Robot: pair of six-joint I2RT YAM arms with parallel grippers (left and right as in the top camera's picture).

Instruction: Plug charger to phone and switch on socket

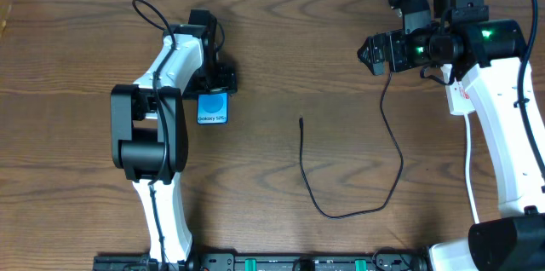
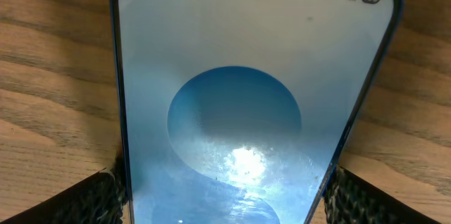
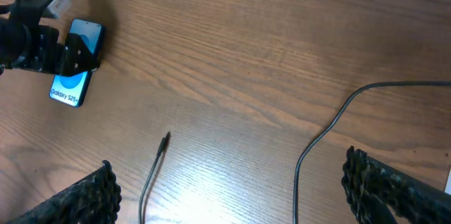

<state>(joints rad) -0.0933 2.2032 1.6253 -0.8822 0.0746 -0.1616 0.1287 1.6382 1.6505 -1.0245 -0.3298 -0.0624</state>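
L gripper [image 2: 224, 196] is over the phone [image 1: 213, 109], which lies screen up on the table [image 1: 272, 15]; its fingers [image 2: 84, 203] are at both long edges, but cannot tell if they squeeze. Charger [image 1: 301, 139] lies loose in the middle, plug tip [image 1: 301, 120] free and well apart from phone; R gripper [image 3: 239, 196] is spread wide w/ nothing held.

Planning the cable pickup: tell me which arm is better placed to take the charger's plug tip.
Probably right. The left gripper straddles the phone; the right gripper is open and empty, with the charger's plug tip lying ahead in its wrist view.
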